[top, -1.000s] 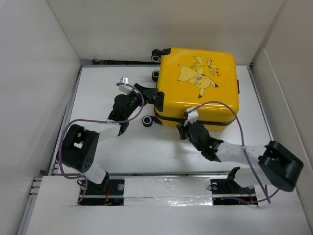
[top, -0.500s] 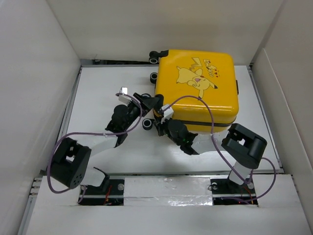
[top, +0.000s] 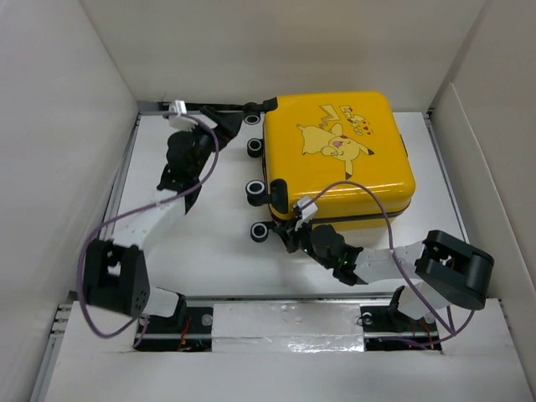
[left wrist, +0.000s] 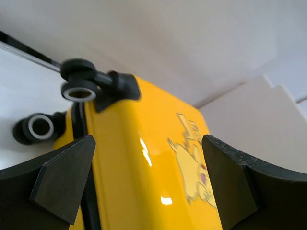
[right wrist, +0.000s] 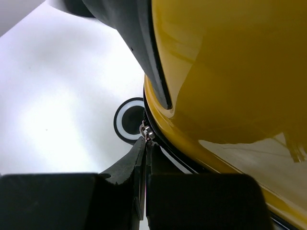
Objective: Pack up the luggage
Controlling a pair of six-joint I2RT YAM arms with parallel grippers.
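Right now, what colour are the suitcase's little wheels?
Black, with pale rings on the hubs. The wheels on the yellow suitcase show best in the left wrist view.

So in that last second the luggage (top: pixel 352 167) got swung round. It had sat skewed, then ended up squarer to the table (top: pixel 209 251), with four wheels (top: pixel 254 191) showing down its left side. The left gripper (left wrist: pixel 146 184) left the near-left corner, spread wide and went up to the far-left corner. The right gripper (right wrist: pixel 145 143) slid along the near edge to the near-left corner.
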